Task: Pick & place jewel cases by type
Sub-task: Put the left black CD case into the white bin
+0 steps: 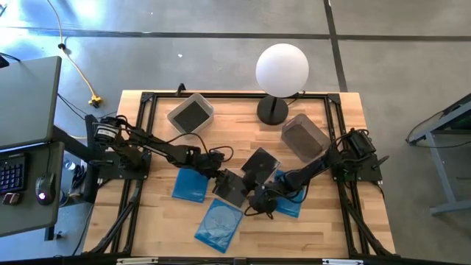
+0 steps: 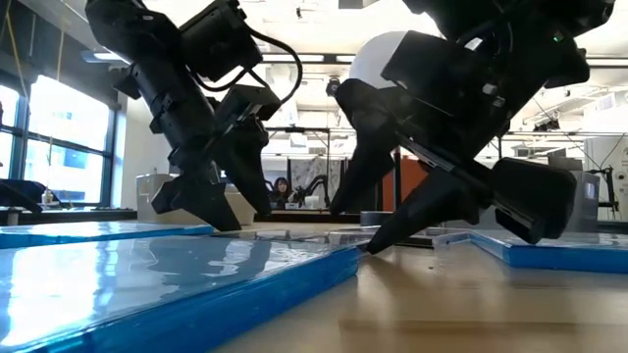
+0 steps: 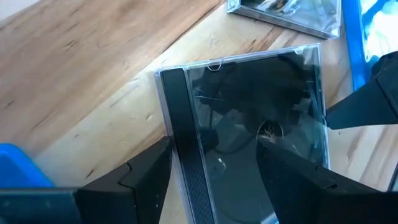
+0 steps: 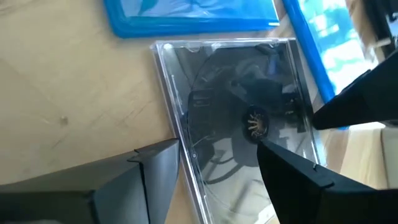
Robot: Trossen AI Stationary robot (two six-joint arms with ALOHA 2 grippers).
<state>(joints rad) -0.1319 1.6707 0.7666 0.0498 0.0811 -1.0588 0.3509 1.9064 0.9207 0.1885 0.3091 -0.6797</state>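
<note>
High view showed both arms reaching in over the wooden worktop [image 1: 154,221] toward its middle, where the jewel cases were scattered. The left claw [image 1: 219,177] hung over a dark jewel case [image 1: 229,188] lying flat near the centre. Its two fingers [image 3: 134,183] stood apart, one to each side of the case's ribbed spine edge in the left wrist view, with the case [image 3: 249,124] flat on the wood beneath them and not gripped.

The right claw [image 1: 257,200] sat just beside it, low over the wood, between that dark case and a blue case [image 1: 289,200] on the right arm's side. In the right wrist view its fingers [image 4: 155,180] were also spread wide, straddling the near edge of a clear-lidded dark case [image 4: 242,124] that lay flat; nothing was clamped.

A second dark case [image 1: 260,165] lay tilted just behind the two claws. Another blue case [image 1: 190,185] rested under the left arm, and a third [image 1: 219,224] lay nearer the front edge, close to the right claw.

Toward the back stood two open bins, one on the left [image 1: 190,114] and one on the right [image 1: 305,137], with a white globe lamp [image 1: 282,68] between them.
</note>
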